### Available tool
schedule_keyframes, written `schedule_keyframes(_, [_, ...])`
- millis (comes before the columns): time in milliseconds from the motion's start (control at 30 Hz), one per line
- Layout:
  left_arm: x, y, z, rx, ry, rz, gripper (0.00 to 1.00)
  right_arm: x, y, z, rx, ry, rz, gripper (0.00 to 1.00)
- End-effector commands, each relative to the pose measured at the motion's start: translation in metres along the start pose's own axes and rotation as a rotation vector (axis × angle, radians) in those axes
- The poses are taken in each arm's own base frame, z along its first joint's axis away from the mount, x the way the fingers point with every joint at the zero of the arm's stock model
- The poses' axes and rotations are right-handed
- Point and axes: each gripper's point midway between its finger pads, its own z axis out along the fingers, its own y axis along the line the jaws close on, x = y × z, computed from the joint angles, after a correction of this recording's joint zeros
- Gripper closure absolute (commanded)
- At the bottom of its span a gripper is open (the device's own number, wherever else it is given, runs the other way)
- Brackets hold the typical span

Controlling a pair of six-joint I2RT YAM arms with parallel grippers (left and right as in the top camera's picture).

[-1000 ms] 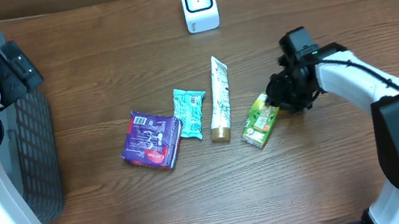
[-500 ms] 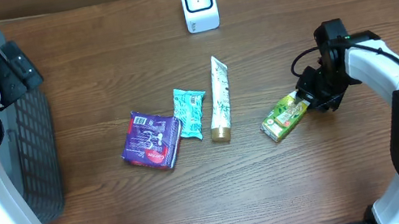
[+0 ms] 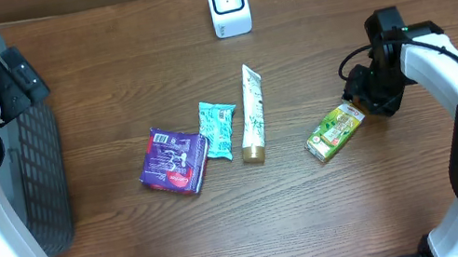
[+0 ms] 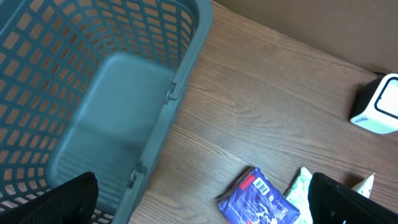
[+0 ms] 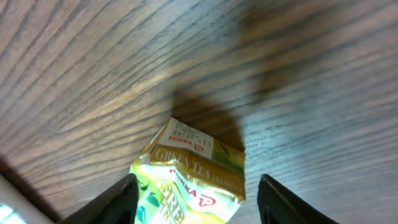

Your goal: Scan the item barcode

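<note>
Wooden table [image 3: 228, 232] fills the view, and the big grey basket [image 3: 40, 181] sits at its left edge. The left gripper [image 4: 200, 186] hangs above that basket's rim, jaws spread wide, nothing between them.

Over on the right, the right gripper [image 3: 367, 95] is down at table level, right at the far-right end of the green tea carton [image 3: 335, 130]. From the wrist, the jaws stand apart on either side of the carton [image 5: 193, 168], which lies flat on the wood; a gap shows on one side, so no squeeze there.

In the middle, a purple packet [image 3: 174, 161] lies nearest the basket, then a teal sachet [image 3: 218, 129] just beside it, then a white tube [image 3: 252, 113]. The carton lies right of the tube, apart from it. The white scanner [image 3: 228, 4] stands at the far edge, centre, well away from the carton.
</note>
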Motion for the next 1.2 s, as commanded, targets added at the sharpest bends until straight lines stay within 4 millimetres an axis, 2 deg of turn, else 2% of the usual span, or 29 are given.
schedule_keyframes(0, [0.000,0.001,0.001,-0.006,0.001,0.009,0.00,-0.001,-0.006,-0.006,0.020,0.006,0.083,0.37])
schedule_keyframes(67, [0.000,0.001,0.001,-0.006,0.001,0.009,0.00,0.007,-0.010,-0.006,0.039,0.038,0.125,0.36])
schedule_keyframes(133, [0.000,0.001,0.001,-0.006,0.001,0.009,0.01,0.013,-0.013,-0.004,0.045,0.060,0.135,0.31])
schedule_keyframes(267, [0.000,0.001,0.001,-0.006,0.001,0.009,0.01,0.024,-0.013,0.013,0.012,0.096,0.137,0.27])
schedule_keyframes(400, [0.000,0.001,0.001,-0.006,0.001,0.009,0.00,0.027,-0.005,0.035,-0.076,0.092,0.143,0.28])
schedule_keyframes(567, [0.000,0.001,0.001,-0.006,0.001,0.009,0.01,0.034,-0.015,0.055,-0.075,0.086,0.206,0.33])
schedule_keyframes(767, [0.000,0.001,0.001,-0.006,0.001,0.009,0.00,0.029,-0.013,0.059,-0.096,0.058,0.192,0.49])
schedule_keyframes(800, [0.000,0.001,0.001,-0.006,0.001,0.009,0.01,0.027,-0.011,0.059,-0.105,0.052,0.173,0.53])
schedule_keyframes(867, [0.000,0.001,0.001,-0.006,0.001,0.009,0.00,0.024,-0.003,0.058,-0.147,0.044,0.098,0.69])
schedule_keyframes(967, [0.000,0.001,0.001,-0.006,0.001,0.009,0.00,0.023,0.011,0.054,-0.226,0.047,0.003,0.82])
schedule_keyframes(1100, [0.000,0.001,0.001,-0.006,0.001,0.009,0.00,0.024,0.027,0.046,-0.305,0.060,-0.085,0.91])
schedule_keyframes(1167, [0.000,0.001,0.001,-0.006,0.001,0.009,0.00,0.027,0.040,0.039,-0.376,0.081,-0.139,0.91])
